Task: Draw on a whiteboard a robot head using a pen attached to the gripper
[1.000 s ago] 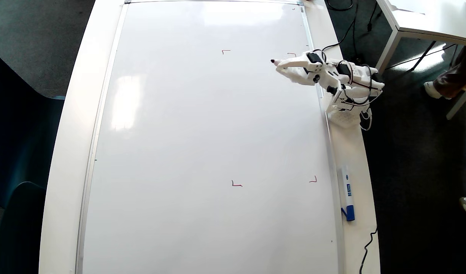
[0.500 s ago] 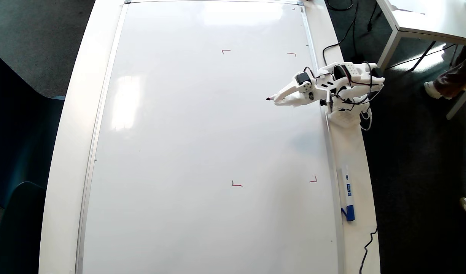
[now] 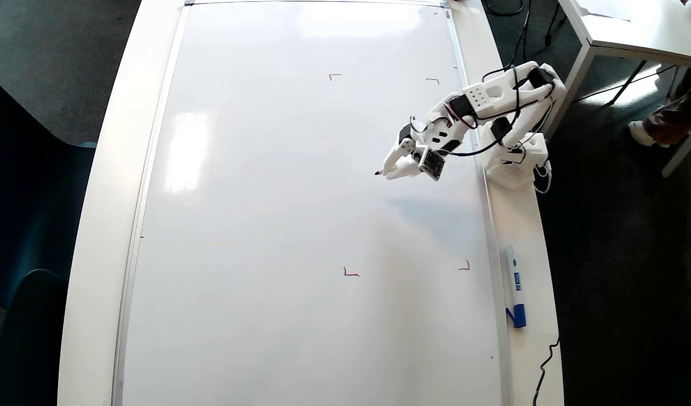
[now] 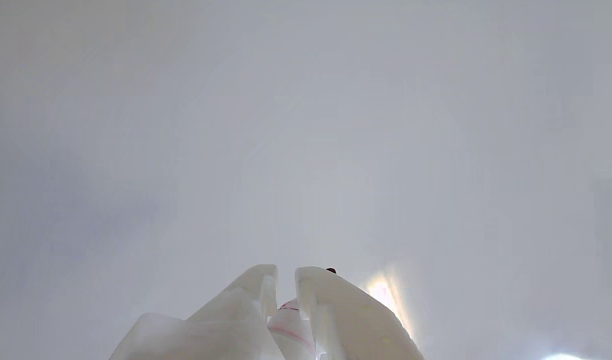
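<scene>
In the overhead view the whiteboard (image 3: 266, 197) fills the table, glossy white with a thin silver frame. No robot head drawing shows on it; I see only small red corner marks (image 3: 351, 273). My gripper (image 3: 389, 171) hangs over the board's right half, between the upper and lower marks, shut on the pen (image 3: 380, 172), whose dark tip points left. In the wrist view the two white fingers (image 4: 256, 290) of the gripper (image 4: 286, 274) clamp the pen's white, red-ringed barrel (image 4: 291, 325) over the bare whiteboard (image 4: 286, 125). Whether the tip touches the board is not clear.
A white marker with a blue cap (image 3: 515, 290) lies on the table strip right of the board. The arm's base (image 3: 514, 166) stands there too, with black cables. A second white table (image 3: 633, 28) and someone's shoes are at the far right, dark chairs (image 3: 23, 225) at the left.
The arm has swung from beside the upper right corner mark down and to the left in the overhead view, carrying the pen toward the middle of the marked area.
</scene>
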